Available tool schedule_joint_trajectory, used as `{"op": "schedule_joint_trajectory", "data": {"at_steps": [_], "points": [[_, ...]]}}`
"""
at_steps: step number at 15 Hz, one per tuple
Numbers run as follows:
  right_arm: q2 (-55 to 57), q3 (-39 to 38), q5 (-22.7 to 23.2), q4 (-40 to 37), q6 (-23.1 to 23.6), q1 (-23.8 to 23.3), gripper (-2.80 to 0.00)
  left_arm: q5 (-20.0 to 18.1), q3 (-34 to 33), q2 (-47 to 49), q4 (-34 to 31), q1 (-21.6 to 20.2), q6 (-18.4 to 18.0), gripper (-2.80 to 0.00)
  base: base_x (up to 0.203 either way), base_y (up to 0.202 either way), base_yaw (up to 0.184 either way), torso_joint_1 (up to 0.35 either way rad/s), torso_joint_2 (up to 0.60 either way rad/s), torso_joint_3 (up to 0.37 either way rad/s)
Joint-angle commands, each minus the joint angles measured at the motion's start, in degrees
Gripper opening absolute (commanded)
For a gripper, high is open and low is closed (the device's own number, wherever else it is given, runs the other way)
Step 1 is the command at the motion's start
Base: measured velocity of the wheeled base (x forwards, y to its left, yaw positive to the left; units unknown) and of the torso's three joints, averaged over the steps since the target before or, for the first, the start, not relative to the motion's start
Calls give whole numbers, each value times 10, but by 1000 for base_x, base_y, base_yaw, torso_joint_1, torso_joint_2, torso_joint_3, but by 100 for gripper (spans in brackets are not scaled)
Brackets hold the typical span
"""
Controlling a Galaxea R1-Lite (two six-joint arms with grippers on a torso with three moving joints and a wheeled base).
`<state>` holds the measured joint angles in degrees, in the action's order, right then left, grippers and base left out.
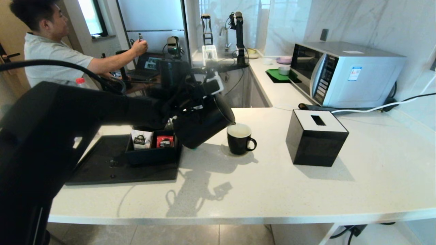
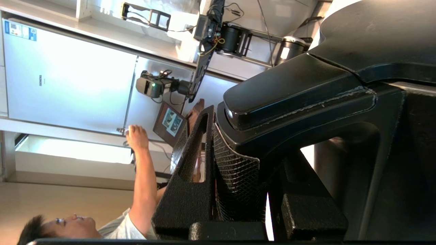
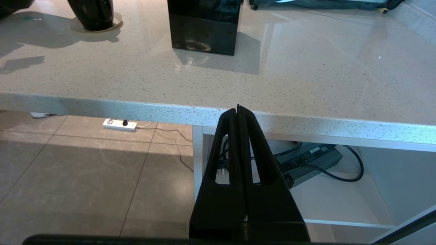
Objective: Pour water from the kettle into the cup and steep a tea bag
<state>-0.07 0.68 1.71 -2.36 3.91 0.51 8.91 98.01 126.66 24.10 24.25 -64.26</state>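
Left gripper (image 2: 238,177): jaws clamped on the kettle (image 1: 201,124) handle, mostly hidden behind the arm in the head view.
Kettle: tilted, spout over the cup (image 1: 239,138).
Cup: on the surface (image 1: 272,183); pale contents, stream not discernible.
Tea bag: cannot make out.
Right gripper (image 3: 239,112): below the surface edge, jaws pressed together.

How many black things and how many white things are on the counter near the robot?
Black: 5: kettle, cup, tissue box, tray, packet holder.
White: 1: packet standing in the holder.
Red: 1: packet beside it.
Total: 7.
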Motion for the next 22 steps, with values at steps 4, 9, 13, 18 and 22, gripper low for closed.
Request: {"op": "schedule_joint_trajectory", "data": {"at_steps": [4,9,13,18,22], "points": [[1,0,1,0,0,0,-280,1,0,-1,2,3,-3,-280,0,0,0,0,0,0],[1,0,1,0,0,0,-280,0,-1,-1,2,3,-3,-280,0,0,0,0,0,0],[1,0,1,0,0,0,-280,0,-1,-1,2,3,-3,-280,0,0,0,0,0,0],[1,-16,1,0,0,0,-280,0,-1,-1,2,3,-4,-280,0,0,0,0,0,0],[1,-1,1,0,0,0,-280,0,-1,-1,2,3,-4,-280,0,0,0,0,0,0]]}}
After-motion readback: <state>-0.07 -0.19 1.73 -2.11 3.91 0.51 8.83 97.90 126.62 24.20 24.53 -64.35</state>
